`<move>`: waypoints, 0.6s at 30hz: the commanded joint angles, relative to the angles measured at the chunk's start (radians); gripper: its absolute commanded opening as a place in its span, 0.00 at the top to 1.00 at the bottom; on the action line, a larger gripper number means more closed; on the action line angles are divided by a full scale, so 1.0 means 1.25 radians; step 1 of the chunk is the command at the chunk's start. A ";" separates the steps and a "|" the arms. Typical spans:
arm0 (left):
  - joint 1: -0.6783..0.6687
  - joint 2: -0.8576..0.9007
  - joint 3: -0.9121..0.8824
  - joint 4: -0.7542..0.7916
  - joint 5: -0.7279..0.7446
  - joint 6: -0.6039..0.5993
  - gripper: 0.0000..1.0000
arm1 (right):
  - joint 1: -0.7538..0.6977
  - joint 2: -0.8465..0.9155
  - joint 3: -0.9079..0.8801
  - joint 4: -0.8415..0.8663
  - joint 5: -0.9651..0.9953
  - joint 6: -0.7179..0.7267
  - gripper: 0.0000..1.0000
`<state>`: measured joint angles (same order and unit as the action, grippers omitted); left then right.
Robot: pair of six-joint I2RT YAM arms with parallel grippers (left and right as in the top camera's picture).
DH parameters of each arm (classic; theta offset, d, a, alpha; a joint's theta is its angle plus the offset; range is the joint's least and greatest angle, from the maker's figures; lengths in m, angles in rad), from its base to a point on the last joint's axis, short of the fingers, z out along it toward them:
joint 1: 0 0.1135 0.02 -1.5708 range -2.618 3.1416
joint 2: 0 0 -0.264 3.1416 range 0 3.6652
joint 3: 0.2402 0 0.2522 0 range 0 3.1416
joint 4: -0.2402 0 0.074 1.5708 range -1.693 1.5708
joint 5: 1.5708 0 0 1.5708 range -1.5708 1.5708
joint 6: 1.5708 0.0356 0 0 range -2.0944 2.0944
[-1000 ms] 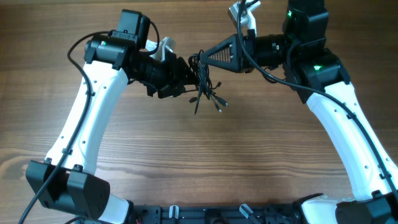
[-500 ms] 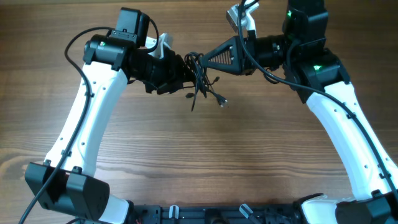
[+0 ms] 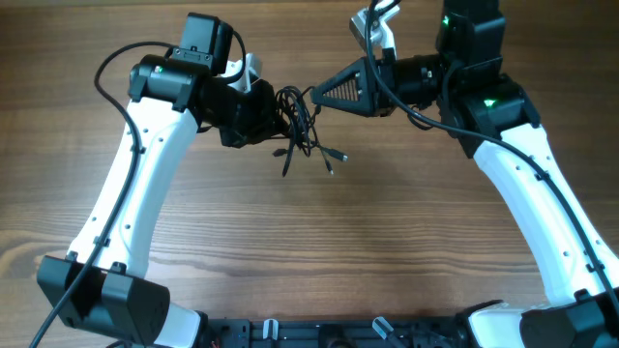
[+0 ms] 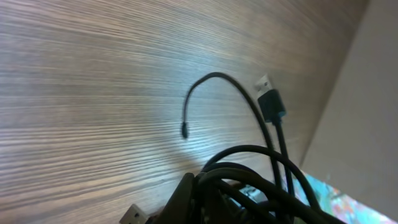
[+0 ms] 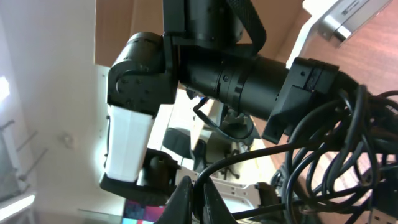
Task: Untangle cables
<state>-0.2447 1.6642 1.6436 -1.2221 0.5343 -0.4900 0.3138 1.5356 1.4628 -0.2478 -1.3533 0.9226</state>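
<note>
We hold the cables above the table, between both arms. The left gripper clamps one side of the bunch and the right gripper pinches the other. The cables look knotted, so we judge that most of the untangling is left to do.

A light brown, fine-grained wooden table fills the overhead view; a soft sheen lies across its grain. Beyond its edge in the left wrist view is a pale grey surface, perhaps a wall; the right wrist view shows a whitish wall.
</note>
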 commanded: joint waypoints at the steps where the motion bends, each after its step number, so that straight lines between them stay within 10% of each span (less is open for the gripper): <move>1: 0.005 0.003 -0.003 -0.020 -0.190 -0.040 0.96 | 0.000 -0.013 0.016 0.006 -0.062 -0.090 0.96; 18: 0.005 0.004 -0.003 -0.064 -0.360 -0.124 0.96 | 0.000 -0.013 0.016 -0.504 0.596 -0.264 0.96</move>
<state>-0.2459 1.6577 1.6455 -1.3018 0.1547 -0.6182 0.3157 1.5372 1.4647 -0.8501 -0.8017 0.6323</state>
